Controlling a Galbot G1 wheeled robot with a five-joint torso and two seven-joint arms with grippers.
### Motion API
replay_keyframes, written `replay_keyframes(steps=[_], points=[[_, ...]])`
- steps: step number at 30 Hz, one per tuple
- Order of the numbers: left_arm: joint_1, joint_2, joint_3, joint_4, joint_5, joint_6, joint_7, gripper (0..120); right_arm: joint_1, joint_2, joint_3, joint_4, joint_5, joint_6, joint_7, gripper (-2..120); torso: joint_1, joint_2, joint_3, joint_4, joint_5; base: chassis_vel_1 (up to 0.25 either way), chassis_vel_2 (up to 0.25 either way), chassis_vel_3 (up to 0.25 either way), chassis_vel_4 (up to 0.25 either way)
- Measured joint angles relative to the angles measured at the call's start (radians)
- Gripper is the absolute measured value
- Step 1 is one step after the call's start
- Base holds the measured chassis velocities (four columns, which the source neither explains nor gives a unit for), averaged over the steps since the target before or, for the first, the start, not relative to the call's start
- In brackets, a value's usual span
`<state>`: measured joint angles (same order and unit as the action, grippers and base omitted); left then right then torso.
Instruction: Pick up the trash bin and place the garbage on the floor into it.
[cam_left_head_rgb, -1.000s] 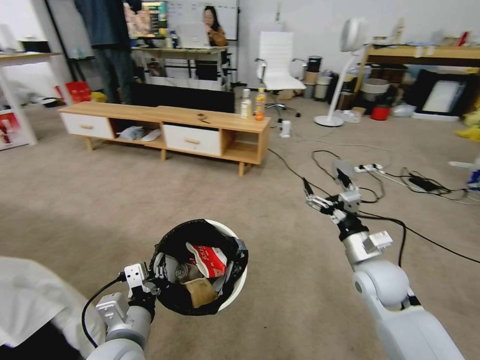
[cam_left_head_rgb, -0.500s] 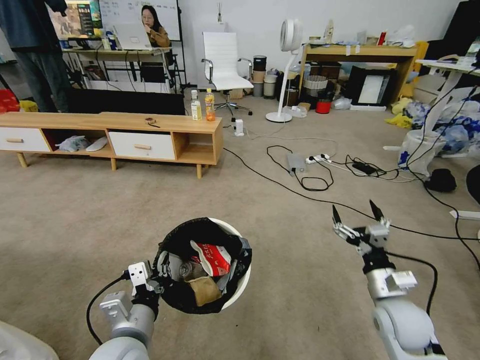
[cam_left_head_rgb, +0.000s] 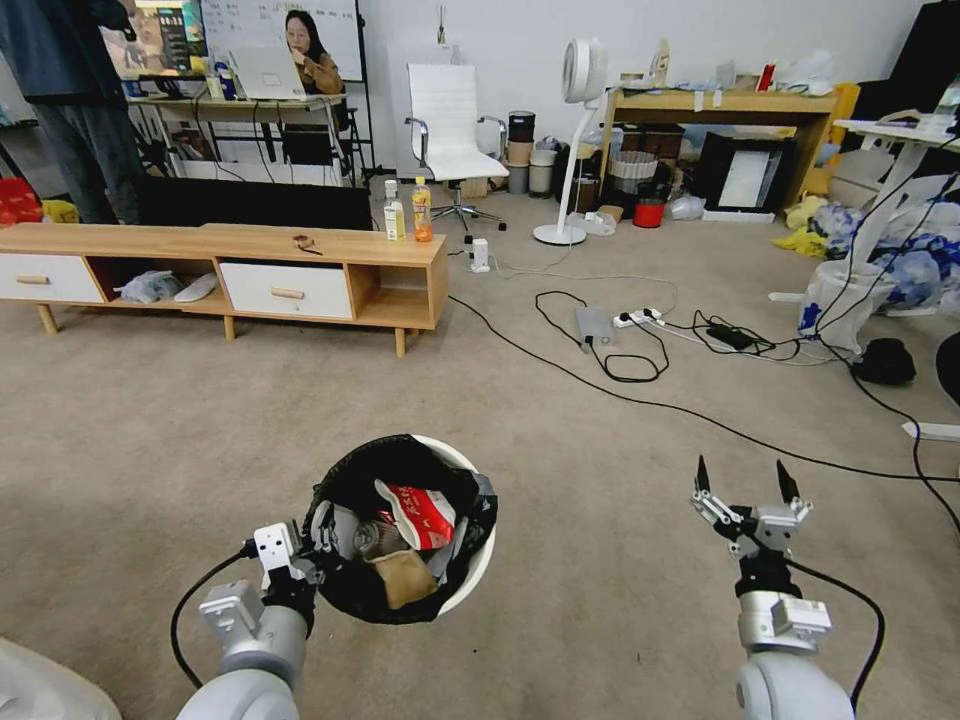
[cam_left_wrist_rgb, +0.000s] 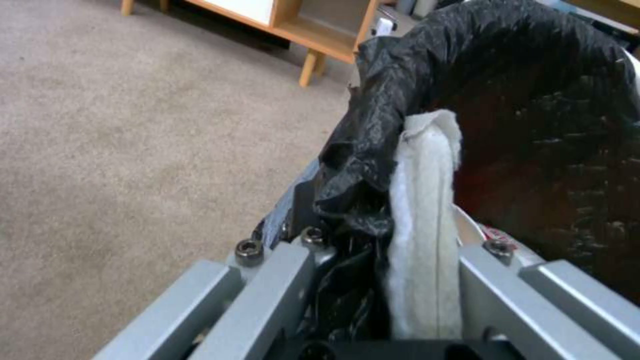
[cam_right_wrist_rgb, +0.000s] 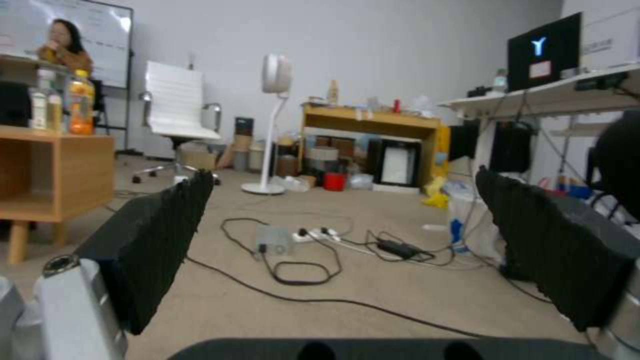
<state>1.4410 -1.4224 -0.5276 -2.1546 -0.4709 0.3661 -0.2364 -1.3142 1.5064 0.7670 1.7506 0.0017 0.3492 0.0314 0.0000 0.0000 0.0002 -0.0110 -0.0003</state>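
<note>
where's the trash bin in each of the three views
Head view: the trash bin sits low and centre-left, held at its rim by the left gripper, litter inside.
Left wrist view: its black bag liner rises just past the gripper, clamped with a white tissue.
Right wrist view: not in it.
Shared landmark: the wooden TV bench.
</note>
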Motion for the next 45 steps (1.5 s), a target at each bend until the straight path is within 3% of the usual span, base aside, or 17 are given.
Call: replay_keyframes(steps=[6,10,13,19,45], points=[[-0.002,-0.012,0.003,0.019,0.0,-0.006,0.005,6,-0.028,0.102,0.024,-0.018,-0.072,0.056,0.037,100,0.0,0.0,0.0,0.0002,0.0003,0.0,0.0,0.0,0.0],[-0.005,-0.019,0.001,0.027,0.003,-0.014,0.016,6,-0.038,0.108,0.03,-0.031,-0.096,0.09,0.058,100,0.0,0.0,0.0,0.0001,0.0001,0.0,0.0,0.0,0.0],[-0.007,-0.024,-0.017,0.051,0.044,-0.052,0.059,6,-0.041,0.108,0.05,-0.039,-0.113,0.117,0.068,100,0.0,0.0,0.0,0.0,0.0002,0.0,0.0,0.0,0.0],[-0.007,-0.023,-0.035,0.073,0.084,-0.091,0.107,6,-0.052,0.106,0.043,-0.006,-0.081,0.101,0.082,100,0.0,0.0,0.0,0.0,0.0002,0.0,0.0,0.0,0.0],[0.015,-0.027,-0.032,0.033,0.072,-0.096,0.1,6,-0.1,0.102,0.071,0.075,-0.113,0.119,0.082,100,0.0,0.0,0.0,0.0001,0.0003,0.0,0.0,0.0,0.0]])
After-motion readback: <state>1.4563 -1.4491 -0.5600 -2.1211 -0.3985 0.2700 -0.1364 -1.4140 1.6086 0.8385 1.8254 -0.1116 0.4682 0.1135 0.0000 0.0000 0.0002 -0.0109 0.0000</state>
